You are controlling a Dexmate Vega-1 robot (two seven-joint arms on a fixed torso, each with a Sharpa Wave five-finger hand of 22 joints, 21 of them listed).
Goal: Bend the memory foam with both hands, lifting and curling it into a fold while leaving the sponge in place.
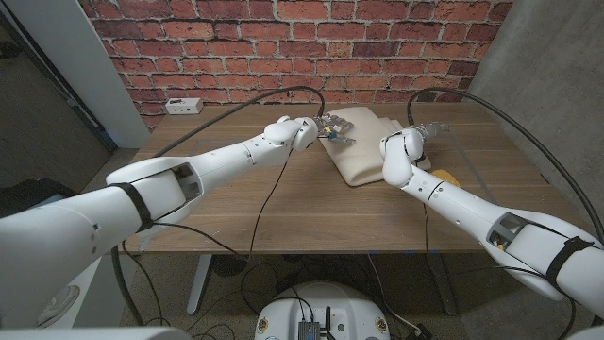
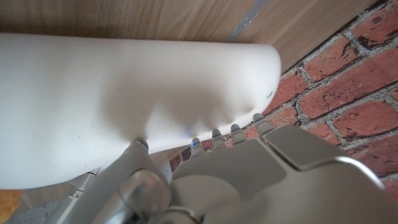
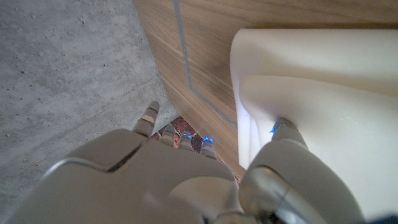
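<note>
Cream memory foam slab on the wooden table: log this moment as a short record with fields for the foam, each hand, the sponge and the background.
foam: cream memory foam slab on the wooden table, far half, its far part curled up
left hand: left hand is open at the foam's left edge
right hand: right hand at the foam's right edge, thumb on the foam
sponge: yellow sponge on the table beside the right forearm, apart from the foam
background: red brick wall; white power strip at the far left edge

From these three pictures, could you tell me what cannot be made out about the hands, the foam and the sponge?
- Head view: the sponge is mostly hidden behind the right hand.
- Head view: the left hand on the memory foam is too small to read its grip.
- Left wrist view: the hand hides part of the foam.
</note>
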